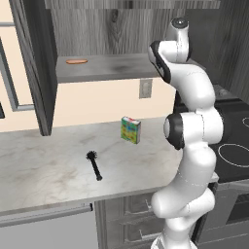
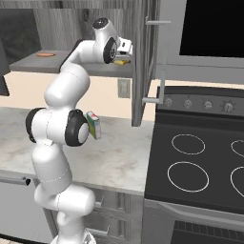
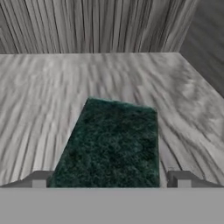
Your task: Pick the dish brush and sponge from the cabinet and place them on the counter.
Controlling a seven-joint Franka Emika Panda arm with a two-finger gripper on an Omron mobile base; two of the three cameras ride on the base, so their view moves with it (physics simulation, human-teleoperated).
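Dark green and close under the hand camera, the sponge (image 3: 109, 146) lay flat on the cabinet's (image 1: 34, 73) grey shelf (image 3: 43, 87), between the two fingertips (image 3: 39, 179) of the tool (image 3: 111, 181), whose jaws stood wide on either side of it (not gripping). From the right base view the tool (image 2: 125, 47) reached into the cabinet, a yellow edge of the sponge (image 2: 122, 62) below it. On the worktop (image 1: 44, 170) the dish brush (image 1: 94, 165) lay near a multicoloured box (image 1: 131, 130). An orange oval thing (image 1: 76, 61) rested further along the shelf.
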